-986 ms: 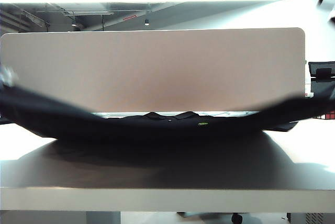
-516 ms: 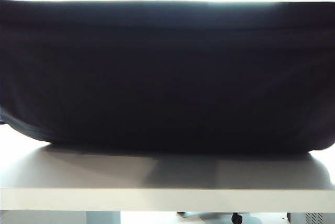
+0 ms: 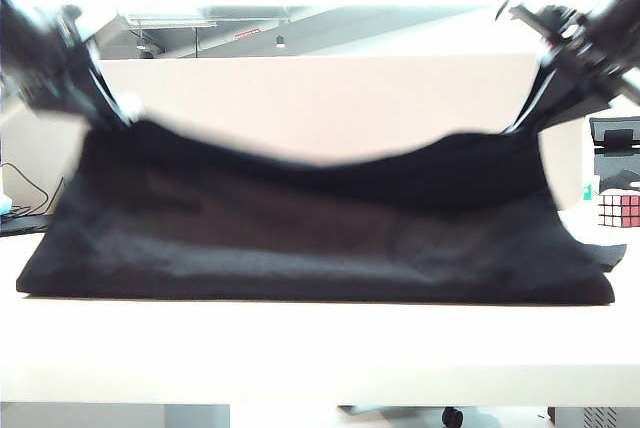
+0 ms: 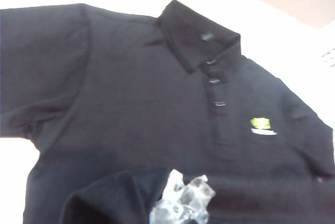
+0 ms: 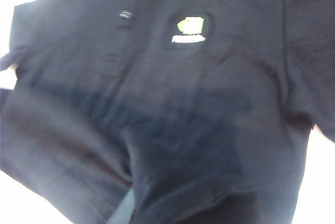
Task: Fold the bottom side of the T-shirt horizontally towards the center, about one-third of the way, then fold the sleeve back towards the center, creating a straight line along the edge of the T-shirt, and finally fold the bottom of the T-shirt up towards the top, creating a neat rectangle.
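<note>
The black polo shirt (image 3: 300, 248) lies across the white table (image 3: 320, 348). Its bottom (image 3: 320, 158) is lifted off the table and sags in the middle between my two grippers. My left gripper (image 3: 112, 106) holds it high at the left and my right gripper (image 3: 533, 113) high at the right. The left wrist view shows the collar (image 4: 199, 41), the buttons and the yellow chest mark (image 4: 261, 123), with my left gripper (image 4: 180, 205) shut on a fold of hem (image 4: 104, 200). In the right wrist view draped cloth (image 5: 178, 182) hides the jaws below the chest mark (image 5: 191, 25).
A beige partition board (image 3: 320, 98) stands behind the table. A Rubik's cube (image 3: 620, 210) sits at the far right, just beyond the shirt's edge. Cables (image 3: 20, 198) lie at the far left. A strip of bare table runs along the front edge.
The hem hung low near the table a second ago, then rose and filled the view. Now both grippers have carried it up and back over the shirt.
</note>
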`<state>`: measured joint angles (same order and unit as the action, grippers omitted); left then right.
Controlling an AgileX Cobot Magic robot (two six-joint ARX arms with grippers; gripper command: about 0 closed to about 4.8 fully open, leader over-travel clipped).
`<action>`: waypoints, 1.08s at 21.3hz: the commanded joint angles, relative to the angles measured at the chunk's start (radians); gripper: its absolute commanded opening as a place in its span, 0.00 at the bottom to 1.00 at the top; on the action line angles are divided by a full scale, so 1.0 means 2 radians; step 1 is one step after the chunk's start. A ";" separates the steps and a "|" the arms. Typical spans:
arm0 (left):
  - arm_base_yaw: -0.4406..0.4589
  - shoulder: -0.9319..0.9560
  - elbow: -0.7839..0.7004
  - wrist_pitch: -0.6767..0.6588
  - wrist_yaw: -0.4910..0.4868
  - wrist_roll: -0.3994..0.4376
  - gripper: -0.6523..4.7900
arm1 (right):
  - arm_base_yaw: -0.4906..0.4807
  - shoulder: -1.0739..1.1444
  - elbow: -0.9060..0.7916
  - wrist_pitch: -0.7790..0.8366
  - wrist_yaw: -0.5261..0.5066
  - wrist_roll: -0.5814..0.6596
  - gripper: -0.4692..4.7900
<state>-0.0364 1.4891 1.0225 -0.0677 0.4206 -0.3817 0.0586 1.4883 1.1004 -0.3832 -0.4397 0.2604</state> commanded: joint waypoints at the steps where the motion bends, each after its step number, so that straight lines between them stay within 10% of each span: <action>1: 0.001 0.080 0.053 0.006 0.014 0.008 0.11 | 0.000 0.049 0.037 0.013 0.016 -0.016 0.08; 2: 0.001 0.102 0.061 0.021 0.014 0.018 0.13 | 0.000 0.056 0.037 0.024 0.019 -0.026 0.19; 3: 0.001 0.122 0.062 0.055 0.014 0.039 0.45 | -0.004 0.064 0.037 0.048 0.028 -0.036 0.65; 4: 0.007 0.130 0.062 0.083 0.009 0.066 0.78 | -0.011 0.066 0.037 0.066 0.054 -0.037 0.88; 11: 0.079 0.195 0.128 0.079 -0.062 0.072 0.80 | -0.128 0.101 0.038 0.106 0.064 -0.007 0.77; 23: 0.089 0.369 0.301 -0.051 -0.041 0.074 0.80 | -0.147 0.195 0.042 0.130 0.031 0.011 0.77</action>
<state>0.1406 2.2158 1.6112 -0.1471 0.3351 -0.2382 -0.2340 1.8767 1.1732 -0.1390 -0.3714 0.2714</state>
